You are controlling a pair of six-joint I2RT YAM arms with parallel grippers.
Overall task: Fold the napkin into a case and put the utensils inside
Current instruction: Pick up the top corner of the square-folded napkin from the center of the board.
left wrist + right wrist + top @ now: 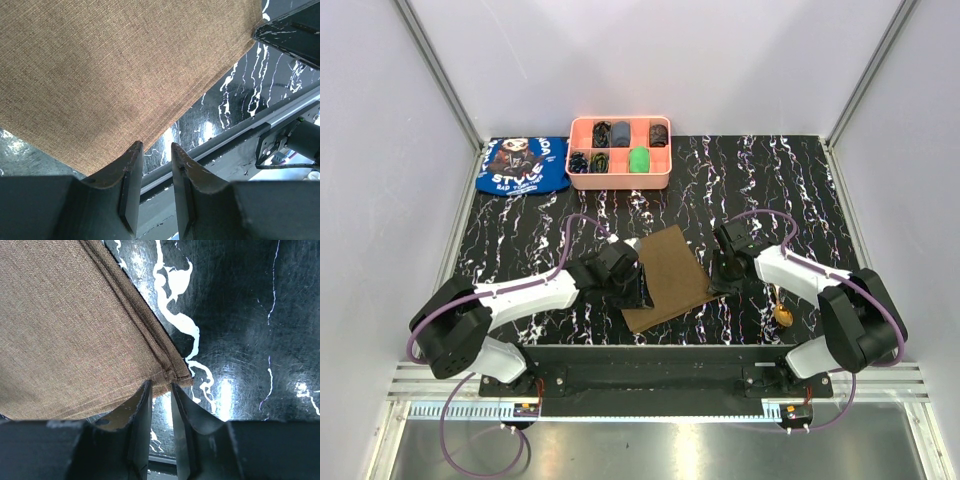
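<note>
Left hand (157,145) and right hand (161,384), fingers narrowly parted, each meet a napkin (665,275) corner, seemingly ungripped.

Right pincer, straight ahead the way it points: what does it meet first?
Probably the hemmed corner of the napkin, just ahead of the right pincer; past it, the marbled table. Depth is unclear.

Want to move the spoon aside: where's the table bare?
Bare: back right, beside the tray; the strip between tray and napkin; left, in front of the blue cloth. Crowded: napkin's sides, left gripper and right gripper there.
</note>
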